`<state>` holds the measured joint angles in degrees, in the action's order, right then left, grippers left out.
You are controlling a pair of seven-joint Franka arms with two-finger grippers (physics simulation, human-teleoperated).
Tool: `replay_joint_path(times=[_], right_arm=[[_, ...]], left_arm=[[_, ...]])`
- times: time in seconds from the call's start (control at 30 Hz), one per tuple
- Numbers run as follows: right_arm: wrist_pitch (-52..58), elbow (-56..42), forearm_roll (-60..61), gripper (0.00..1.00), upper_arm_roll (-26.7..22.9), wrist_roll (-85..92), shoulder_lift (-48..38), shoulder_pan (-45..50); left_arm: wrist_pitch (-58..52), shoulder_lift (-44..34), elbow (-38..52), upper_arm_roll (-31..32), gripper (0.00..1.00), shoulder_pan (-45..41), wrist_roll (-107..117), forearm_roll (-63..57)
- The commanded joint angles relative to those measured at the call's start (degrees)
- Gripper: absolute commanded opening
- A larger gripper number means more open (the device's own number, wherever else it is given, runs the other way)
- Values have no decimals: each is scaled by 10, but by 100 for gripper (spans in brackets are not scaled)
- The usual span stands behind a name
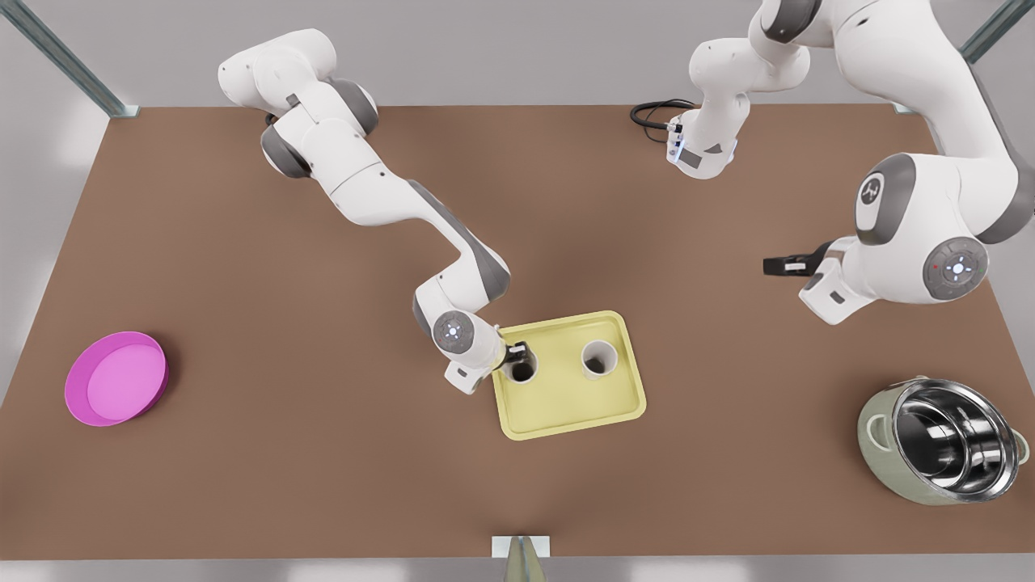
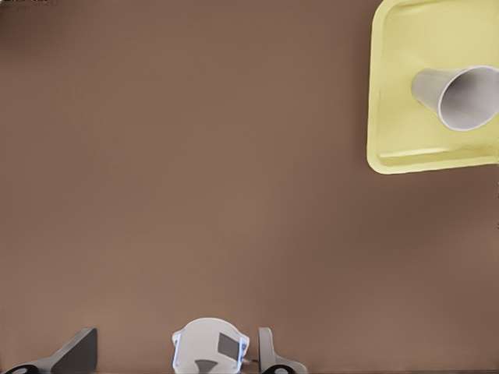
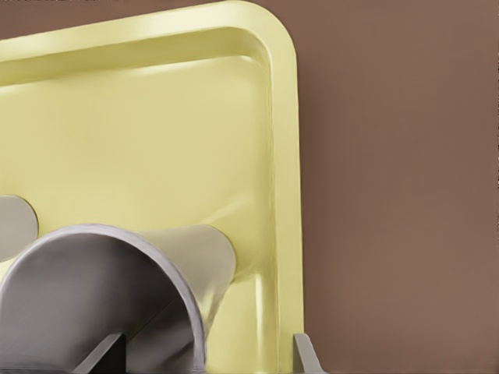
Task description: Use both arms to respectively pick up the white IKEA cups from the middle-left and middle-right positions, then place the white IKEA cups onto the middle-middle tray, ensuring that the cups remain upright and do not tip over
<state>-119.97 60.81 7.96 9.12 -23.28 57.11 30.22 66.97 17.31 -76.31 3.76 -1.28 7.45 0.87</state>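
Here, two white cups upright on one yellow tray

Seen in the front view, with the brown table [image 1: 323,469] read as a clock face, one pale yellow tray [image 1: 566,424] lies just below centre towards 6 o'clock. Two white IKEA cups stand upright in it, apart from each other: the first cup [image 1: 523,370] at the tray's 9 o'clock side, the second cup [image 1: 599,358] towards its 2 o'clock.

There are two white arms. The right gripper [image 1: 517,353] is at the first cup's rim. In the right wrist view, one finger is inside this cup [image 3: 156,265] and the other finger [image 3: 308,354] is outside. Both are clear of the wall, so the jaws are spread and hold nothing.

The left gripper [image 1: 776,264] waits at 3 o'clock, well apart from the tray. Its fingers [image 2: 78,354] are wide apart over bare table.

One round magenta dish [image 1: 117,378] sits at 8 o'clock and one steel pot [image 1: 942,440] at 4 o'clock
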Motion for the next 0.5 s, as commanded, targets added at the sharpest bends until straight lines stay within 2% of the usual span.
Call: replay_joint_path(times=[0.0, 0.3, 0.4, 0.47], right_arm=[[-1, 0, -1, 100, 0, -103, -1, -1], [22, 6, 1, 100, 7, -103, -34, -5], [126, 5, 0, 100, 8, -86, -124, -25], [259, 6, -7, 100, 4, -60, -159, -112]], left_arm=[[-5, -1, 1, 3, 100, 0, -76, 0], [-5, -1, 1, 3, 100, 0, -76, 0], [-5, 0, 1, 3, 100, 0, -76, 0], [-5, 0, 0, 3, 100, 0, -76, 1]])
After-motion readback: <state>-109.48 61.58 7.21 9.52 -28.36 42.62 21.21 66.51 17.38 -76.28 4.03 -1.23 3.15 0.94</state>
